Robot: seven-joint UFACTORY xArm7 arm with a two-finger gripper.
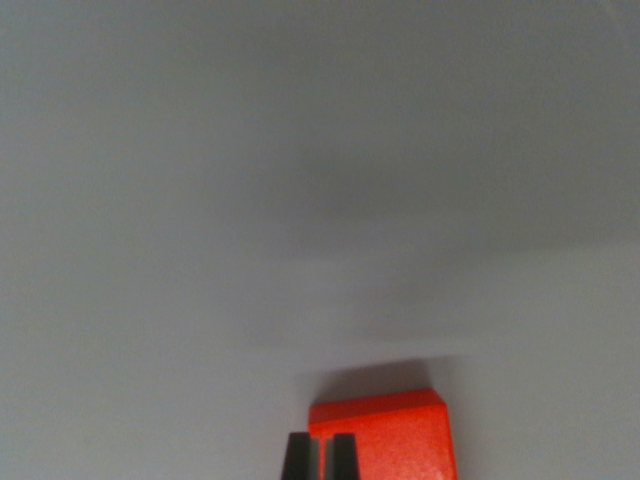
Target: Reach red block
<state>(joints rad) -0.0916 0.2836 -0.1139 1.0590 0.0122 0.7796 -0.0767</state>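
The red block (395, 440) lies on a plain grey surface at the bottom edge of the wrist view, slightly right of centre, with its lower part cut off by the frame. My gripper (320, 442) shows only as two black fingertips (297, 458) poking up from the bottom edge, in front of the block's left part. The fingertips stand close together with just a thin slit between them and hold nothing. I cannot tell whether they touch the block.
The grey surface (300, 200) fills the rest of the view, blurred and featureless. A soft shadow falls just behind the block.
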